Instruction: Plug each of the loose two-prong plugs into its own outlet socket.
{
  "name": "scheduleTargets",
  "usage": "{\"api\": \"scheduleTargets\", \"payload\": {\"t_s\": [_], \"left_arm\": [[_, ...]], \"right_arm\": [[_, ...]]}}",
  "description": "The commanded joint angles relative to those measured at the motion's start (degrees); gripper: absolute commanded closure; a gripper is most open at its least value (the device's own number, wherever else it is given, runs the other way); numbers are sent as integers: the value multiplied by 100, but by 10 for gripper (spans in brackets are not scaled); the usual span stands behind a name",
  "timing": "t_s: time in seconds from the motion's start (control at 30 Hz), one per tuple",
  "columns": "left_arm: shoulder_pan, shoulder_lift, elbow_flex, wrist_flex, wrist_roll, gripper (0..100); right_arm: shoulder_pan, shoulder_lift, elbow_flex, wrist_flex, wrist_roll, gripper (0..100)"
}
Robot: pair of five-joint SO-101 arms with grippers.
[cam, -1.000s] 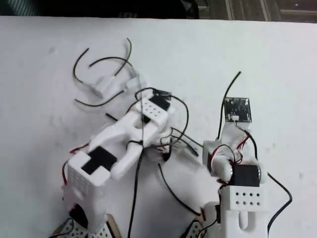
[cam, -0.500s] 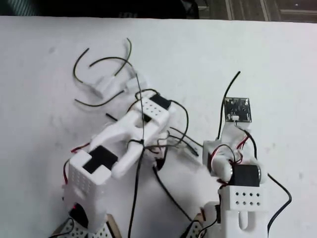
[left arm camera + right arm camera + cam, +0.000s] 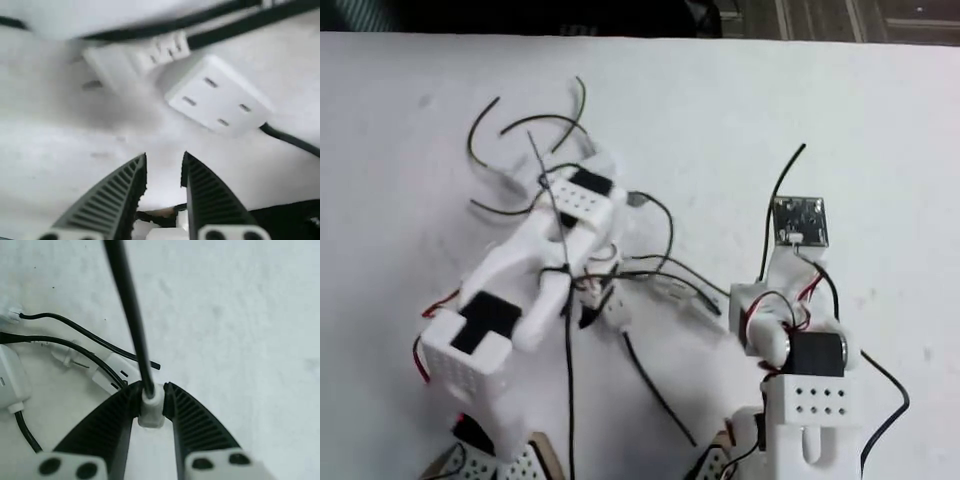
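A white outlet block (image 3: 215,95) with slot pairs lies on the table just ahead of my left gripper (image 3: 162,170), whose fingers stand slightly apart with nothing between them. Beside the block lies another white piece (image 3: 160,50) on a black cord. My right gripper (image 3: 151,390) is shut on a white two-prong plug (image 3: 150,407), its black cord (image 3: 127,305) running away from it. Two loose plugs (image 3: 112,371) (image 3: 70,357) lie on the table close by. From above, the left arm (image 3: 575,200) covers the outlets, and a loose plug (image 3: 675,292) lies between the arms.
Curved black cords (image 3: 520,130) fan out at the back left. More cords tangle under the left arm (image 3: 620,265). The right arm's base (image 3: 810,400) stands at the front right. The white table (image 3: 890,150) is bare at the back right, and its far edge (image 3: 640,38) is near.
The left arm has swung left and toward the back, over the outlets, dragging the cords beneath it. The right arm has kept still with its plug.
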Motion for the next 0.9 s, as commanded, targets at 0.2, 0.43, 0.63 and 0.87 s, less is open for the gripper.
{"api": "scheduleTargets", "payload": {"t_s": [0.2,0.43,0.63,0.87], "left_arm": [[611,-919,-738,-167,1960,831],[629,-127,-343,-747,2409,732],[629,655,-387,-782,2409,744],[655,910,-360,-765,2251,800]], "right_arm": [[22,-127,-35,-92,316,981],[31,-127,-18,-92,316,981],[31,-127,-18,-92,316,981],[31,-127,-18,-92,316,981]]}}
